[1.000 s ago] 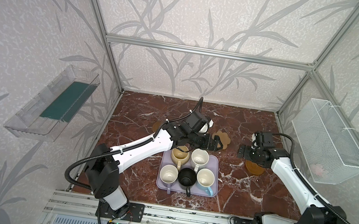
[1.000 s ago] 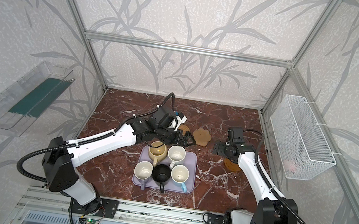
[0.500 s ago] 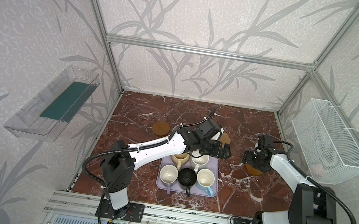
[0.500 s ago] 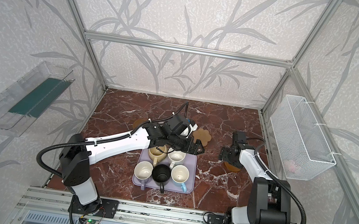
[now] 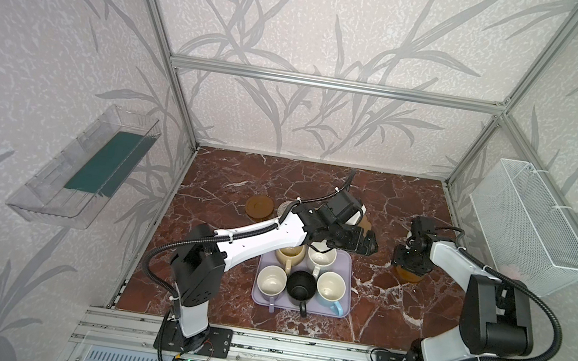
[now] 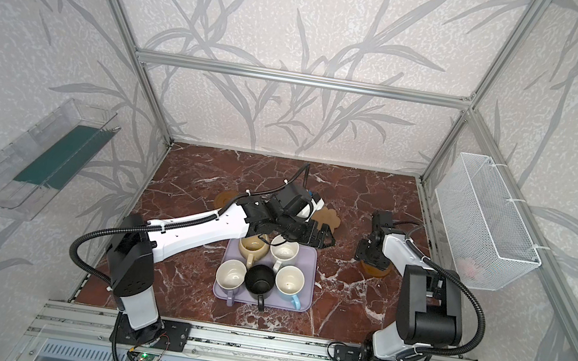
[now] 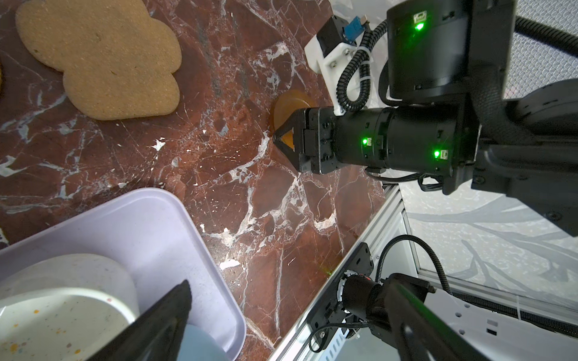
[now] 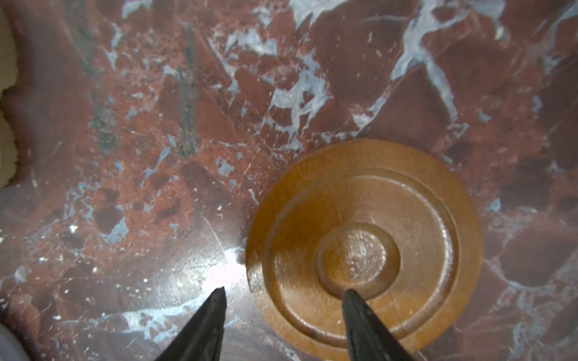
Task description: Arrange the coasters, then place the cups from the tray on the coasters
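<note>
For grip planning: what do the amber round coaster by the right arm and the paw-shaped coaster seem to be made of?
The amber round coaster looks like glossy wood or resin: smooth concentric grooves, bright sheen. The paw-shaped coaster looks like matte cork or pressed fibre: tan, grainy, speckled.

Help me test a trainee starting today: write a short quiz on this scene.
1. How many cups stand on the tray?
2. True or false: the right end effector has one fingertip over the amber coaster and one beside it.
3. The left end effector holds: A a cup, B a coaster, C nothing.
Key: 1 five; 2 true; 3 C.
</note>
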Tool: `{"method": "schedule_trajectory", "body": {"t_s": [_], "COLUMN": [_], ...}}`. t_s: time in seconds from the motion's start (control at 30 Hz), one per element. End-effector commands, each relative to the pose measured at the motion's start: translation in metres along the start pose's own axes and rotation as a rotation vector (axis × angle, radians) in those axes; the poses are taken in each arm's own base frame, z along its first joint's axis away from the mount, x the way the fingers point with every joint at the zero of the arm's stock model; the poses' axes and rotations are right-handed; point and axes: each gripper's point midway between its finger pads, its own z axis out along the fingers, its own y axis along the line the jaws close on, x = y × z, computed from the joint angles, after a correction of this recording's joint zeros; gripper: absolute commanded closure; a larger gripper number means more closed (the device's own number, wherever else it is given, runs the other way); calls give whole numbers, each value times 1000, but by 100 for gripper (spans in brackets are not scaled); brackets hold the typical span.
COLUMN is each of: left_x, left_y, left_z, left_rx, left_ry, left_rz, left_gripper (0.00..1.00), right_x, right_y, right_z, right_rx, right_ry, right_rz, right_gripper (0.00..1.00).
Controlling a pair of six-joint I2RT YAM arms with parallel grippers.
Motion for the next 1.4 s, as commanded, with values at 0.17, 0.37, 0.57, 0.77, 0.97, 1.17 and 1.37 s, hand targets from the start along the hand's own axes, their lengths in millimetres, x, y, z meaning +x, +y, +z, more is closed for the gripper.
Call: {"method": "schedule_trajectory", "body": {"t_s": [0.17,0.37,0.57,0.77,0.97,1.17,1.37], "left_x": [-4,-5,-11,-18,-24,-34,-40], "left_y": [-6,-6,2,4,8,13,27], "left_z": [2,5,5,1,-3,-7,-10], "left_rx": [10,15,-39,-53,-78,-94,-138], "left_ry": [2,2,2,-9,-31,-49,-67], "left_rz": [22,20,40,48,44,40,22], "left_gripper": [1,1,1,1,1,1,1], "right_x": [-5,-8,-13,-14,-26,-37,-54], "right_y": [-5,-1,1,11,21,37,57], "right_z": [8,12,12,24,32,33,36], "right_rx": [34,21,23,-19,-49,-77,-90], "right_ry": [22,35,51,88,105,103,110], "right_rz": [-24,-23,-30,-36,-52,-71,-114], "right_gripper": [48,49,52,55,57,58,57]}}
